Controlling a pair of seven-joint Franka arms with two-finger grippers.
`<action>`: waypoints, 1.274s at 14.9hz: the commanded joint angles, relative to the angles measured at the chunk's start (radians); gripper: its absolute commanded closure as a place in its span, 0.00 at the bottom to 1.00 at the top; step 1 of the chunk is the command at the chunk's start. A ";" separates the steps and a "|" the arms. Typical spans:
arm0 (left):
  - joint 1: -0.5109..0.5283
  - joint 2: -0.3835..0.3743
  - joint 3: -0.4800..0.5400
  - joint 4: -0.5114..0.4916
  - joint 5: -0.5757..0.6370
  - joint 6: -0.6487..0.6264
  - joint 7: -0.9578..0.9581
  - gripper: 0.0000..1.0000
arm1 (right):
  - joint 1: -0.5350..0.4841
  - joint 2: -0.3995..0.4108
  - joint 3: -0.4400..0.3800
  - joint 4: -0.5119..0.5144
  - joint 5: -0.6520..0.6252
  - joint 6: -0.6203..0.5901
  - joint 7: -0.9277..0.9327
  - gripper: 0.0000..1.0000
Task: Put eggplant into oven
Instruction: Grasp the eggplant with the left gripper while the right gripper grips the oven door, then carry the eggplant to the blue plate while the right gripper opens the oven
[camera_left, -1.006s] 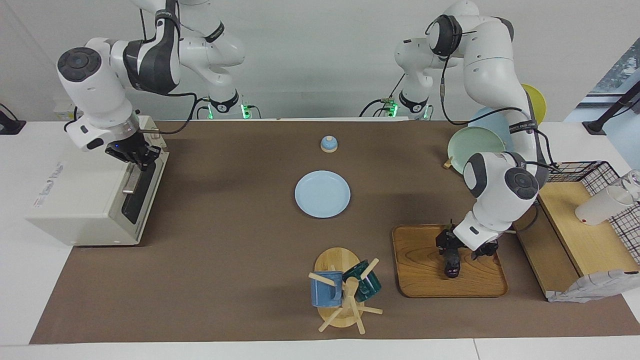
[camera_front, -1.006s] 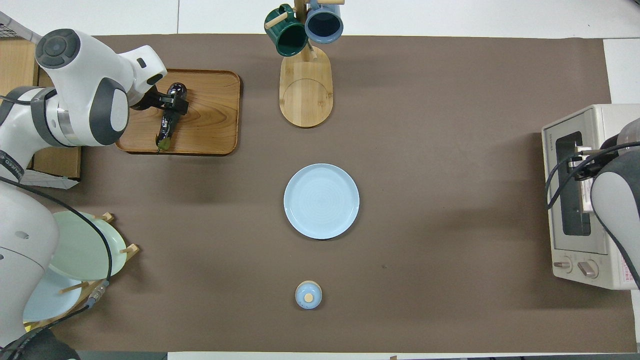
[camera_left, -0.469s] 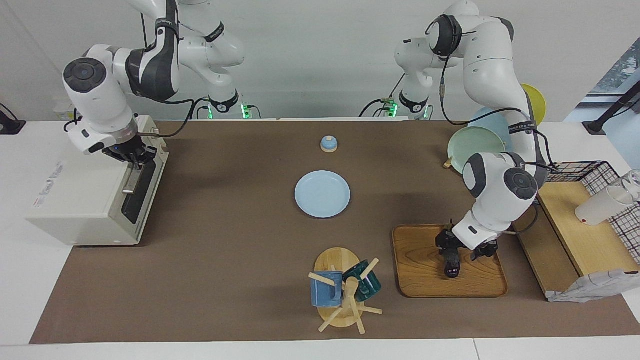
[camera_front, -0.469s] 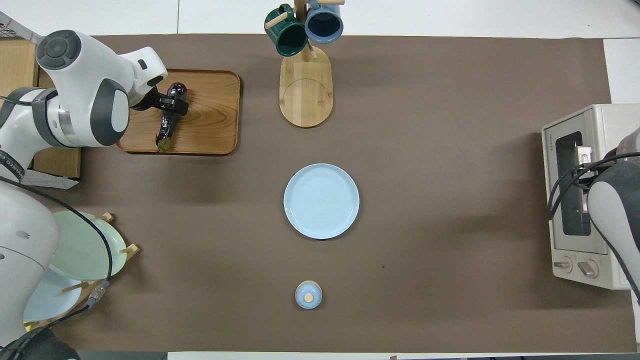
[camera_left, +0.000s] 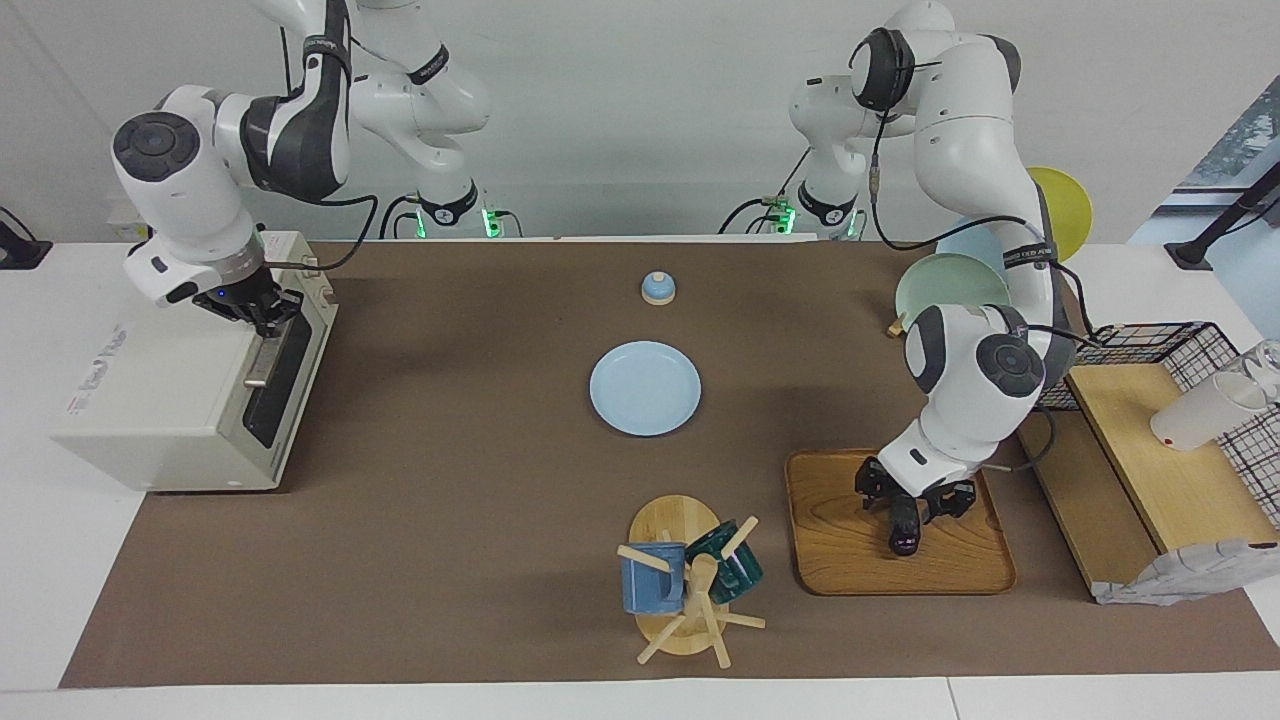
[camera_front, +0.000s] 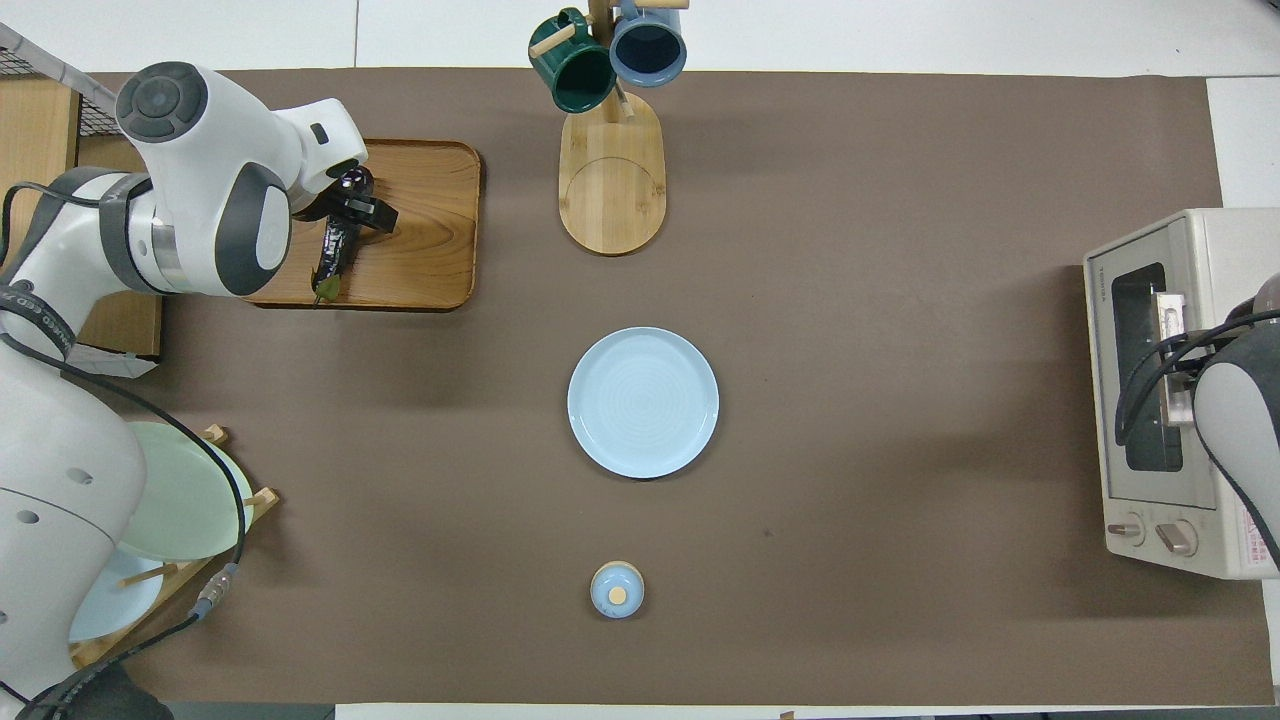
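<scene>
The dark eggplant (camera_left: 906, 528) (camera_front: 331, 255) lies on a wooden tray (camera_left: 850, 560) (camera_front: 430, 270) at the left arm's end of the table. My left gripper (camera_left: 908, 497) (camera_front: 352, 207) is down at the eggplant's thick end, open, with a finger on either side of it. The cream-white oven (camera_left: 160, 400) (camera_front: 1200, 250) stands at the right arm's end with its door closed. At the door's top edge, by the middle of the bar handle (camera_left: 262, 358) (camera_front: 1166, 330), my right gripper (camera_left: 258, 312) is shut. Whether it touches the handle I cannot tell.
A light blue plate (camera_left: 645, 388) lies mid-table, with a small blue lidded pot (camera_left: 657, 288) nearer to the robots. A wooden mug tree with two mugs (camera_left: 690, 580) stands beside the tray. A plate rack (camera_left: 950, 285) and a wooden shelf with a wire basket (camera_left: 1170, 460) are at the left arm's end.
The left arm has swung a little toward the middle of the table, its gripper staying over the eggplant. The right gripper has drawn back from the door front toward the oven's top edge.
</scene>
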 joint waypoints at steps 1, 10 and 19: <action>-0.005 -0.009 0.010 -0.017 0.022 0.020 0.017 0.12 | -0.015 -0.024 0.005 -0.042 0.016 0.056 -0.021 1.00; -0.004 -0.009 0.013 -0.040 0.039 0.077 0.020 0.16 | 0.064 0.045 0.010 -0.168 0.111 0.323 -0.012 1.00; 0.005 -0.008 0.013 -0.036 0.064 0.074 0.022 0.82 | 0.118 0.178 0.011 -0.231 0.197 0.553 0.048 1.00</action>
